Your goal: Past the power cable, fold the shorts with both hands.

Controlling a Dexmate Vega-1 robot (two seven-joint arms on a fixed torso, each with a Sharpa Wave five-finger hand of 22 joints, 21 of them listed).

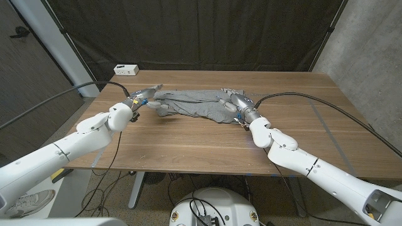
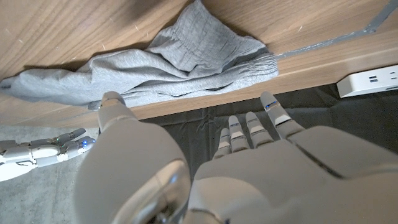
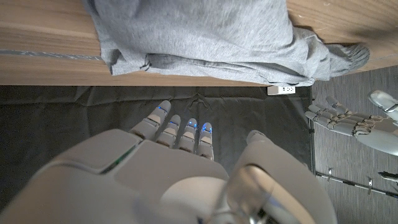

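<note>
Shorts (image 1: 191, 104) lie bunched mid-table (image 1: 188, 144), no clean fold yet imo, w/ left hand (image 1: 139, 102) at one end and right hand (image 1: 237, 102) at the other, fingers (image 2: 249, 127) apart, holding nothing, so most folding is left.
</note>
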